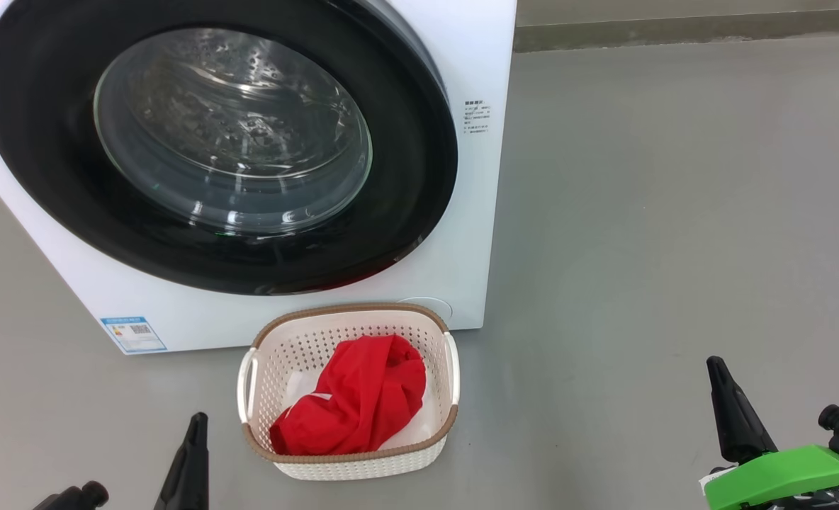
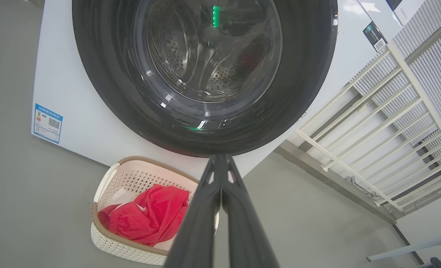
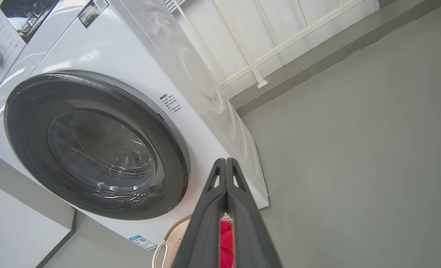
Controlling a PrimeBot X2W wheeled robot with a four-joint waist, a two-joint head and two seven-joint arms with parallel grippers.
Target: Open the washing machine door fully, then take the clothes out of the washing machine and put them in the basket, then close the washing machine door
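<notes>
The washing machine door (image 1: 232,134), apparently shut, lay far beyond our clenched, empty left end effector (image 1: 196,428); our right end effector (image 1: 723,393), also clenched empty, sat well right.

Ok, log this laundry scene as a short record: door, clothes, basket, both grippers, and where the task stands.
door: round, glossy black-rimmed glass washing machine door, appears closed on the white front-loading washing machine
clothes: bright red fabric clothes, piled inside the cream perforated plastic basket with brown rim
basket: on the grey floor before the machine
left gripper: shut, empty, left of the basket
right gripper: shut, empty, far to its right
task: looks done
</notes>
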